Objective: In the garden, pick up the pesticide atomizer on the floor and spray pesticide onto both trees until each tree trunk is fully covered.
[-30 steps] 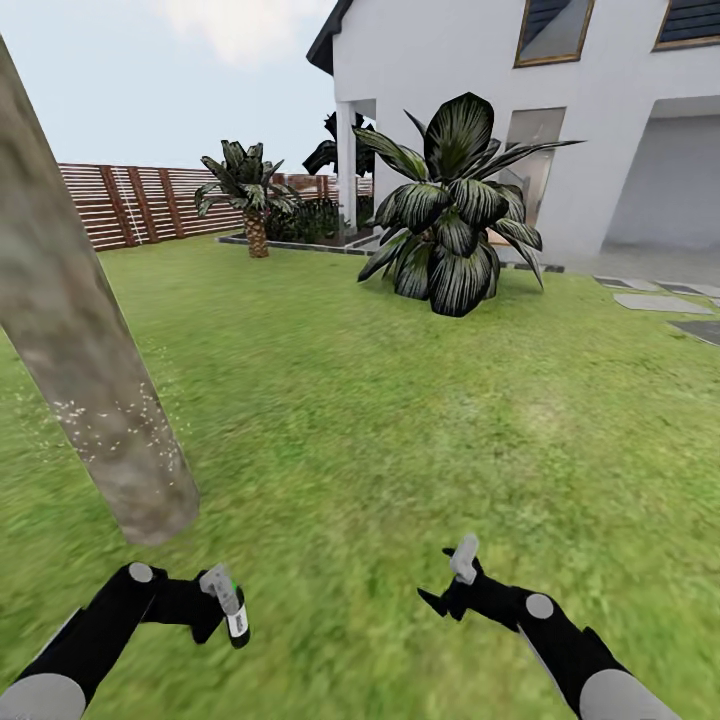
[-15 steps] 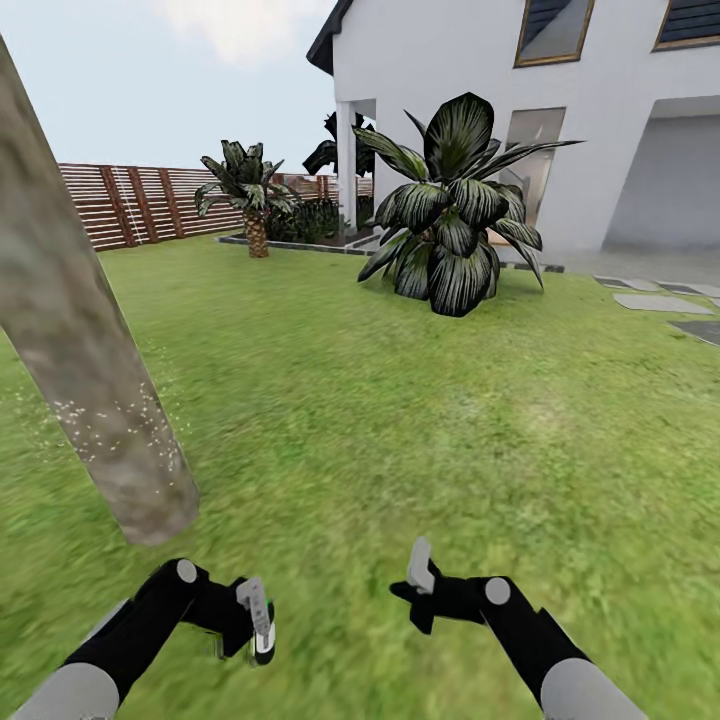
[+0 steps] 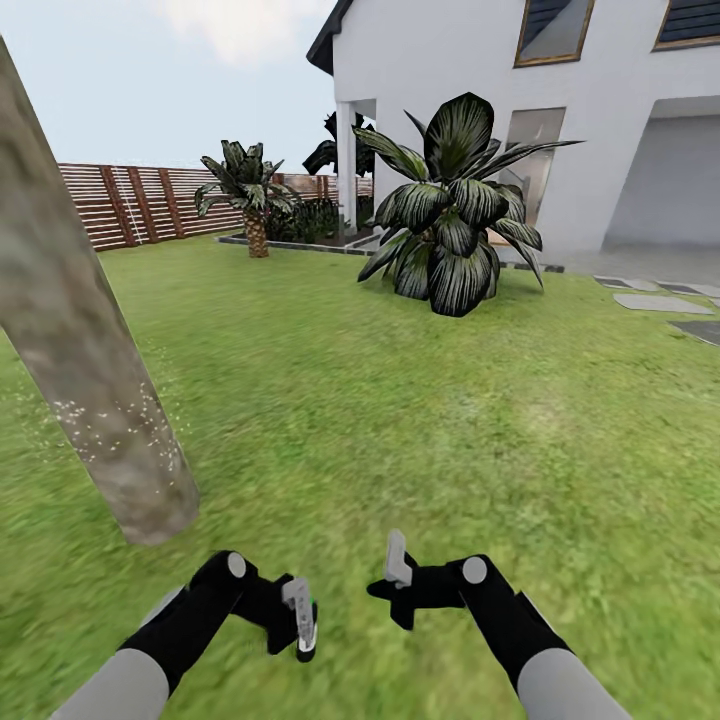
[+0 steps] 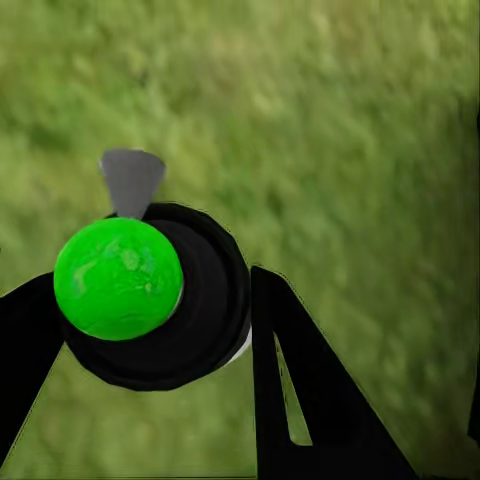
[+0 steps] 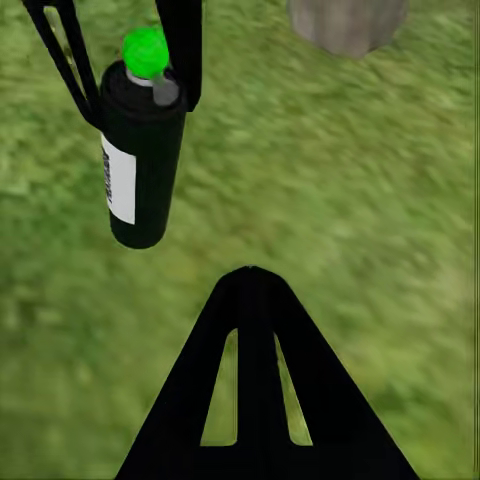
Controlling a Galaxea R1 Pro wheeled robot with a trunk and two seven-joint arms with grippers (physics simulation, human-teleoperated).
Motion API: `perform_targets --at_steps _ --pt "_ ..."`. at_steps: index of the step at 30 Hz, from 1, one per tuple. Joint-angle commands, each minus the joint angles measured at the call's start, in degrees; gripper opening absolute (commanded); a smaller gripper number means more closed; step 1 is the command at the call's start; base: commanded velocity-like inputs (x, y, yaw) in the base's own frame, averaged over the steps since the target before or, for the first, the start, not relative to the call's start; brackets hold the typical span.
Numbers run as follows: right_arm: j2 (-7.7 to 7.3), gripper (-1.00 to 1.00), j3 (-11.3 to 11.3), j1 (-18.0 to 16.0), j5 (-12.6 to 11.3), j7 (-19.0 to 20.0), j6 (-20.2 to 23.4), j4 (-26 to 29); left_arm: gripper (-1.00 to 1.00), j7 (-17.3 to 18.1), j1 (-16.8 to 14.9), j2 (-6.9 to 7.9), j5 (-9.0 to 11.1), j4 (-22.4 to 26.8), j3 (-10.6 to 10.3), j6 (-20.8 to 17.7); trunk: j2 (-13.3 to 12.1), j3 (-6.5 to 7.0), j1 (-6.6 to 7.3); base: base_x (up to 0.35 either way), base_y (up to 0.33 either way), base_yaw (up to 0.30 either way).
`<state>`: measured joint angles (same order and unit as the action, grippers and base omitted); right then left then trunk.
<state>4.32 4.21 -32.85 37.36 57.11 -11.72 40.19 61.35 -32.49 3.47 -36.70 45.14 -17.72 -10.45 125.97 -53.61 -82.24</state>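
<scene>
Nearest the robot, low over the lawn [image 3: 400, 400], the left gripper [image 3: 298, 622] is clamped on the pesticide atomizer [image 3: 303, 628], a dark cylinder with a white label, a green cap and a grey nozzle; from the left wrist the dark body sits between the two black fingers [image 4: 300, 400], which press its sides. Just beside it, the right gripper [image 3: 395, 575] hangs empty over the grass with a pale camera mount raised; whether its fingers are apart or together I cannot tell; the right wrist camera looks across at the atomizer [image 5: 140, 160] held in the other gripper.

Further out, toward the lawn's left edge, a thick leaning tree trunk [image 3: 75, 340] rises from the grass, white specks of pesticide [image 3: 110, 430] dotted across its lower bark. Beyond mid-lawn stands a broad dark-leaved shrub [image 3: 455, 220]; behind it a white house [image 3: 480, 70]. At the far edge a small palm [image 3: 245, 190] stands before the brown slat fence [image 3: 130, 200].
</scene>
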Motion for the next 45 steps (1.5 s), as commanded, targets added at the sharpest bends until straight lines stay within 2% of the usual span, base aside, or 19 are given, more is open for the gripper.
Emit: perform_targets --at_steps 1,3,4,7,13,22,27,32,38,45 --pt "0.28 -1.0 -0.07 -0.02 0.61 0.04 -0.5 0.28 -1.0 0.17 -0.03 -0.74 -1.76 0.0 -0.14 -0.56 0.02 -0.05 0.01 0.0 0.0 0.0" --pt "0.7 -1.0 -0.07 -0.04 0.61 0.03 -0.5 0.44 -1.0 0.17 -0.03 -2.36 -4.75 -0.3 -0.06 -0.54 0.02 -0.05 0.01 0.0 0.0 0.0" --pt "0.78 -1.0 -0.07 -0.04 0.61 0.03 -0.5 0.47 -1.0 0.17 -0.03 -2.91 -5.42 -0.35 -0.05 -0.54 0.02 -0.05 0.01 0.0 0.0 0.0" --pt "0.86 -1.0 -0.07 -0.02 0.61 0.02 -0.5 0.57 -1.0 0.12 -0.03 -4.18 -6.13 -0.13 -0.04 -0.57 0.02 -0.05 0.01 0.0 0.0 0.0" --pt "0.88 -1.0 -0.07 -0.03 0.61 0.07 -0.52 0.59 -1.0 -0.33 -0.78 -6.05 -6.28 0.15 0.02 -0.69 0.02 -0.05 0.01 0.0 0.0 0.0" --pt "0.87 -1.0 -0.07 -0.02 0.57 0.11 -0.55 1.6 -1.0 -0.74 -1.82 -7.34 -6.28 0.12 0.11 -0.71 0.02 -0.05 0.01 0.0 0.0 0.0" --pt "0.87 -1.0 -0.07 -0.02 0.61 0.11 -0.54 1.73 -1.0 -3.79 -1.89 -7.85 -6.28 0.05 0.14 -0.71 0.02 -0.05 0.01 0.0 0.0 0.0" --pt "0.87 -1.0 -0.07 -0.02 0.59 0.11 -0.58 1.73 -1.0 -4.02 -1.9 -8.2 -6.12 0.04 0.14 -0.71 0.02 -0.05 0.01 0.0 0.0 0.0" --pt "0.87 -1.0 -0.07 -0.02 0.61 0.11 -0.59 1.78 -1.0 -4.11 -1.9 -9.52 -6.21 -0.05 0.14 -0.71 0.02 -0.05 0.01 0.0 0.0 0.0" --pt "0.85 -1.0 -0.07 -0.02 0.58 0.11 -0.59 1.82 -1.0 -4.13 -1.88 -9.71 -6.28 -0.47 0.14 -0.71 0.02 -0.05 0.01 0.0 0.0 0.0"
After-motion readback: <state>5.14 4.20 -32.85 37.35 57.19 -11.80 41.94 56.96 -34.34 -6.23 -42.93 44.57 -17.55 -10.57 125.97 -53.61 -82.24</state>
